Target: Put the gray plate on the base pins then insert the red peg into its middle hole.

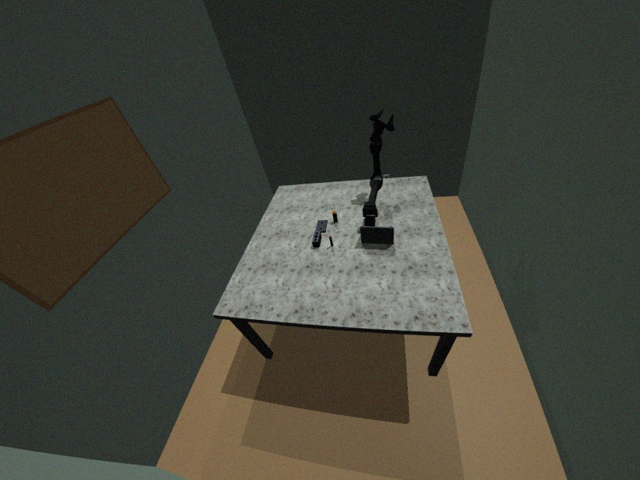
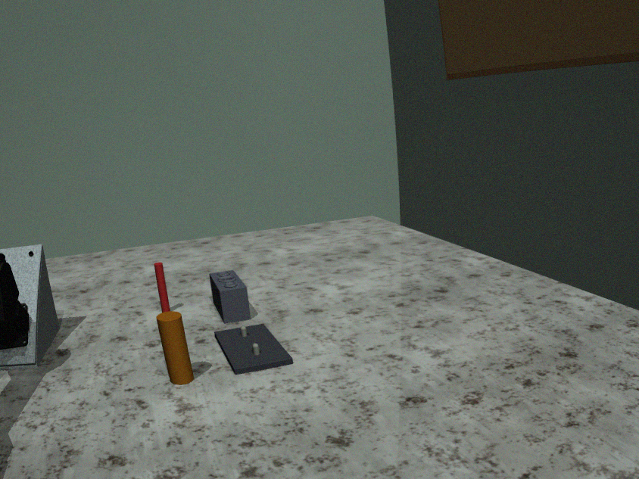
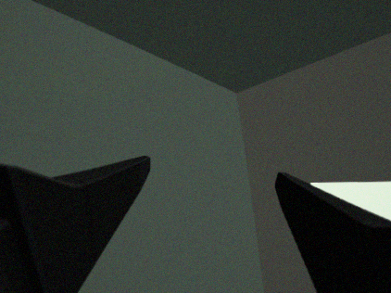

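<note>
The base (image 1: 324,228) (image 2: 270,355) is a dark flat slab on the table with two short pale pins standing bare on it. The gray plate (image 1: 316,243) (image 2: 234,304) is a thick block with several round holes along its top. It rests on the table beside the base, off the pins. The red peg (image 1: 330,241) (image 2: 162,287) is thin and stands upright on the table near the plate. My gripper (image 1: 387,113) (image 3: 211,171) is open and empty, raised high above the table and far from the parts. It is not visible in the exterior view.
An orange cylinder (image 1: 334,216) (image 2: 175,348) stands upright on the table near the base and the red peg. The arm's mount (image 1: 378,235) (image 2: 46,313) stands on the table to the right of the parts in the top view.
</note>
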`<state>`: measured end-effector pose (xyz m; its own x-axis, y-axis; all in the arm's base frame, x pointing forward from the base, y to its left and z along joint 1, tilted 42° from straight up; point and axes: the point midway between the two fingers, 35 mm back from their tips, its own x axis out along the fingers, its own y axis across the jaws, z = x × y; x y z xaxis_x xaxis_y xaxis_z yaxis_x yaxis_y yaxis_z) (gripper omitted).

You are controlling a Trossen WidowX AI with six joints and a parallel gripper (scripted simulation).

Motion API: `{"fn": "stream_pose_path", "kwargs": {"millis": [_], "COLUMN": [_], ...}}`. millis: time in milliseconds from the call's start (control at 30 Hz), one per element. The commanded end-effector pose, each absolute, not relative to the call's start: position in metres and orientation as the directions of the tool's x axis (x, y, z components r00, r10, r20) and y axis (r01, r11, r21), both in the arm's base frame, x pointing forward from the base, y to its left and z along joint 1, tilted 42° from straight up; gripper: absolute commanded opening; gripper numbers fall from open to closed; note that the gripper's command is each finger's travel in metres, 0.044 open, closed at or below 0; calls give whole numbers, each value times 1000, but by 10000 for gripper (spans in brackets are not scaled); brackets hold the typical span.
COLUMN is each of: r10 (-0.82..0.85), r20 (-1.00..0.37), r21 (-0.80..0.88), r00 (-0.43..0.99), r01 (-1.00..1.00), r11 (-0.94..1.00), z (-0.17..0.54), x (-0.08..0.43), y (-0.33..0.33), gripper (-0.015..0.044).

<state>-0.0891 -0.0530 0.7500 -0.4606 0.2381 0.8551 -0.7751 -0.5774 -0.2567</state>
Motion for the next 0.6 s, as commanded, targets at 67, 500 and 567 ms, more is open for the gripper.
{"fn": "stream_pose_path", "kwargs": {"millis": [67, 500, 567], "r10": [261, 632, 672], "r20": [859, 766, 738], "r21": [-226, 315, 386], "r00": [-441, -116, -62], "r01": [-784, -790, -778], "r11": [-578, -527, -496], "z": [751, 735, 728], "x": [-86, -5, 11], "y": [-44, 128, 148], "gripper": [440, 440, 440]}}
